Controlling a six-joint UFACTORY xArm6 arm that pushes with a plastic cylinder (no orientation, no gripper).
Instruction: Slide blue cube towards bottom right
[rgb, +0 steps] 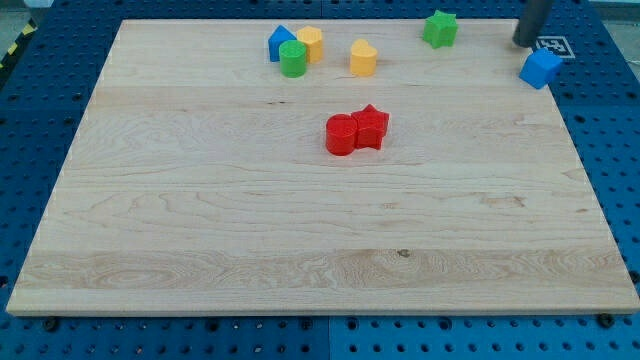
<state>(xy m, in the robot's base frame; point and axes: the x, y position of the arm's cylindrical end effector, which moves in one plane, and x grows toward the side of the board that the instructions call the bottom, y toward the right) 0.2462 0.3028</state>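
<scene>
The blue cube (540, 68) sits at the view's top right, on the wooden board's right edge, partly over the blue perforated table. My rod comes down from the top edge, and my tip (524, 44) is just up and left of the blue cube, very close to it; I cannot tell if they touch.
The wooden board (320, 240) fills most of the view. Near its top edge are a green star (439, 29), a yellow heart-like block (363, 58), a yellow block (311, 44), a green cylinder (293, 60) and a blue pentagon-like block (279, 42). A red cylinder (341, 135) and red star (371, 126) touch at centre.
</scene>
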